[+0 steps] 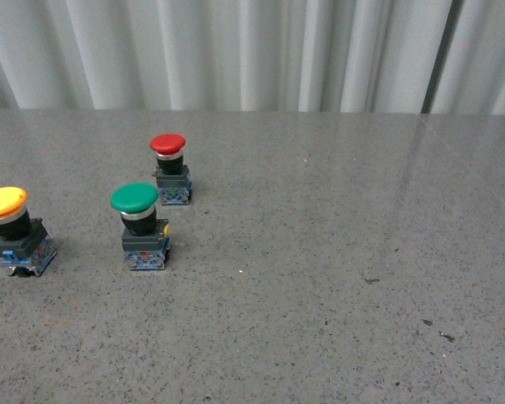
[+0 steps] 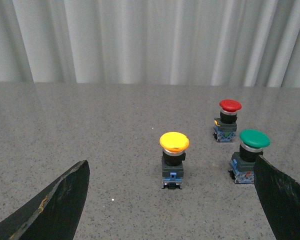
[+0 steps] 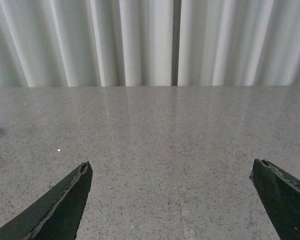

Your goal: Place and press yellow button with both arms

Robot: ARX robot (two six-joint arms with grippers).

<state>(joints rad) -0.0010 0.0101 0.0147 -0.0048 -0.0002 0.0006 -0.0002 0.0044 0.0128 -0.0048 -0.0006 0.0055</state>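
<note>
The yellow button (image 1: 6, 204) stands upright at the far left of the grey table, on its black body and blue-grey base. The left wrist view shows the same yellow button (image 2: 174, 142) ahead of my left gripper (image 2: 171, 165), a short way beyond the gap between its open fingers. My right gripper (image 3: 171, 167) is open over bare table, nothing between its fingers. Neither arm appears in the front view.
A green-capped button (image 1: 135, 199) stands right of the yellow one, and a red-capped button (image 1: 167, 145) sits farther back. Both also show in the left wrist view, the green button (image 2: 254, 139) close to one finger. A pleated white curtain (image 1: 252, 50) closes off the table's far edge.
</note>
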